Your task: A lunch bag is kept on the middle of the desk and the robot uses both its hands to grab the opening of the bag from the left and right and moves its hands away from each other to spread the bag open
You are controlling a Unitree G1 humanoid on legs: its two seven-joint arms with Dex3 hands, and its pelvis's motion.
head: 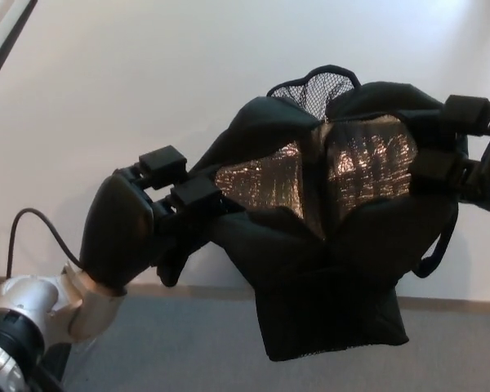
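While both of my hands held the lunch bag [327, 278] by its mouth, the bag hung clear of the white desk [106, 98], lifted toward the camera, roughly mid-scene and a little to the right.

Left hand [151, 216]: closed on the left edge of the opening. Two fingers [198, 192] held the outer rim of the black fabric between them, both in plain view. Grip looked firm; fabric bunched at the pinch.

Right hand [465, 151]: entered from the right edge, only partly in view. Its fingers were clamped on the right edge of the opening, one above the other, with the rim between them.

Bag: black outer shell, soft, sagging in the middle. The mouth was spread between my two hands, wide enough to show the silver foil lining [327, 175] inside, creased into a V where the near wall folded down. A black mesh pocket [318, 86] stood up at the far rim. A thin black strap [437, 249] looped down on the right side below my right hand. The bag's bottom drooped toward the near edge of the desk.

Left forearm [33, 318]: silver wrist joint at the lower left, with a black cable [33, 224] arcing up from it.

Grey floor [188, 343] showed beyond the desk's near edge, under the bag.
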